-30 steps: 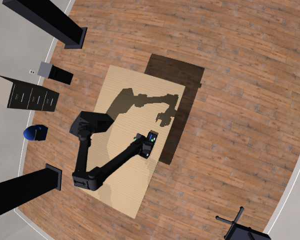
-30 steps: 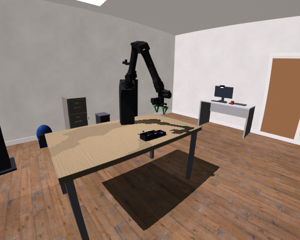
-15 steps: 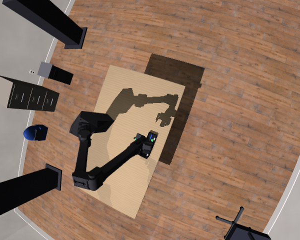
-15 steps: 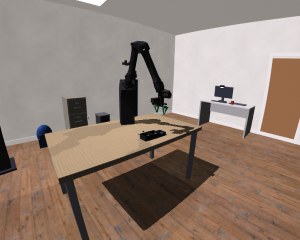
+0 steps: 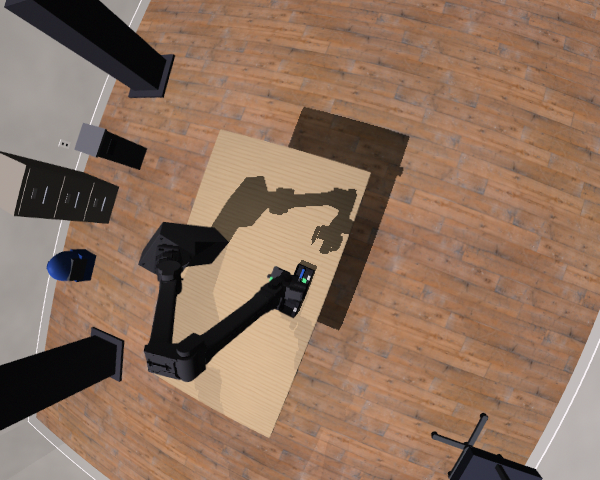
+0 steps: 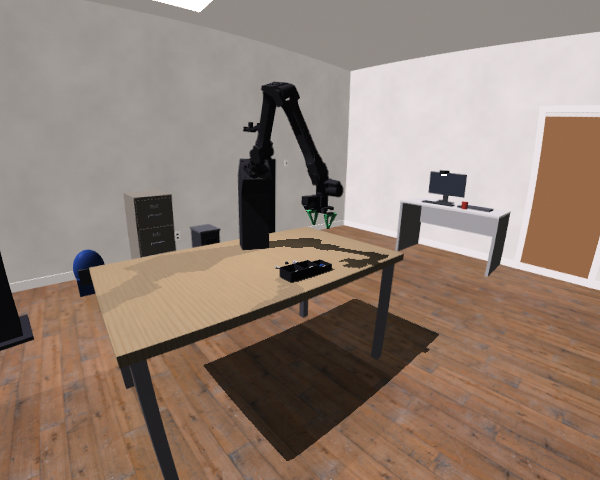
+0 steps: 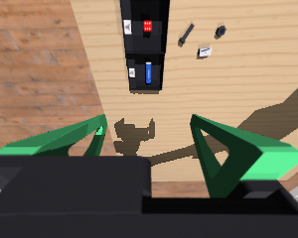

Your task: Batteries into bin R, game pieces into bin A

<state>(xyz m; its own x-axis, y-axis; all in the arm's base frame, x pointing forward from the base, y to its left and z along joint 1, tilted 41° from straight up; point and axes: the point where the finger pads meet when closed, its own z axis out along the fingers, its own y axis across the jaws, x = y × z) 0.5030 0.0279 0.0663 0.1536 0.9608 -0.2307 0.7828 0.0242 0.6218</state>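
Gripper (image 7: 146, 131) wide open and empty, high above the table (image 7: 248, 89). Your blue battery (image 7: 148, 72) and red die (image 7: 147, 26) already sit binned, straight ahead.

Bright overhead light casts hard shadows of the arm (image 6: 300, 139) across the table (image 6: 186, 294); floorboards bow at frame edges; wrist foreground blurs.

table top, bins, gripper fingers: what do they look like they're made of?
Table top: pale wood or laminate, matte, with fine parallel grain lines. Bins: black, dull, thin straight walls, probably plastic; could be painted metal. Fingers of the open, empty gripper: bright green, smooth with a slight sheen, hollow triangular frames, likely moulded or printed plastic.
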